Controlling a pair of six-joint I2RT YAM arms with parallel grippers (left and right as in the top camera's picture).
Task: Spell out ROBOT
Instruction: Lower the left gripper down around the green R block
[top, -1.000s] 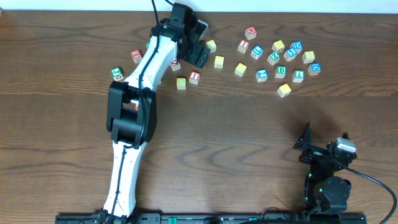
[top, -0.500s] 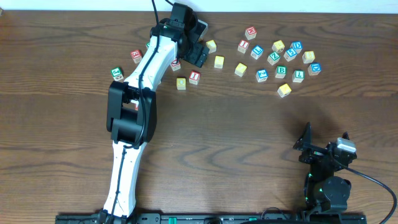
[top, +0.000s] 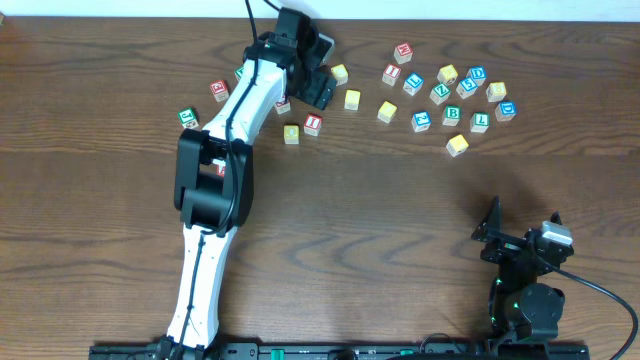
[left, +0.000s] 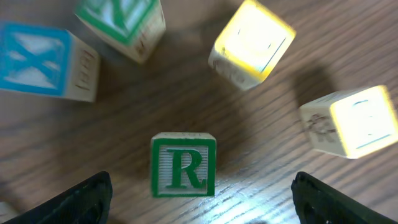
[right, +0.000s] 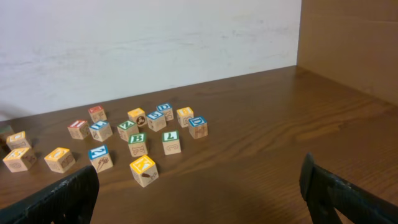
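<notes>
In the left wrist view, a wooden cube with a green R (left: 183, 165) sits on the table just ahead of my left gripper (left: 202, 208). The gripper is open, with its fingertips (left: 84, 198) wide on either side and not touching the cube. Two yellow-faced cubes (left: 252, 40) (left: 357, 121) lie beyond it to the right. From overhead the left gripper (top: 318, 88) covers the R cube. The green B cube (top: 453, 115) (right: 137, 142) is in the right-hand cluster. I cannot make out a T. My right gripper (top: 520, 245) (right: 202, 202) rests open and empty at the near right.
A blue-lettered cube (left: 46, 59) and a green-lettered cube (left: 121, 22) lie beyond the R, to its left. Red-lettered cubes (top: 313, 123) and a yellow cube (top: 291, 133) sit just in front of the left gripper. Several more letter cubes form a cluster (top: 445, 95) at the far right, with a yellow one (top: 457, 145) nearest.
The left arm has shifted very slightly at the elbow. No cube has moved, and the right arm is still.
</notes>
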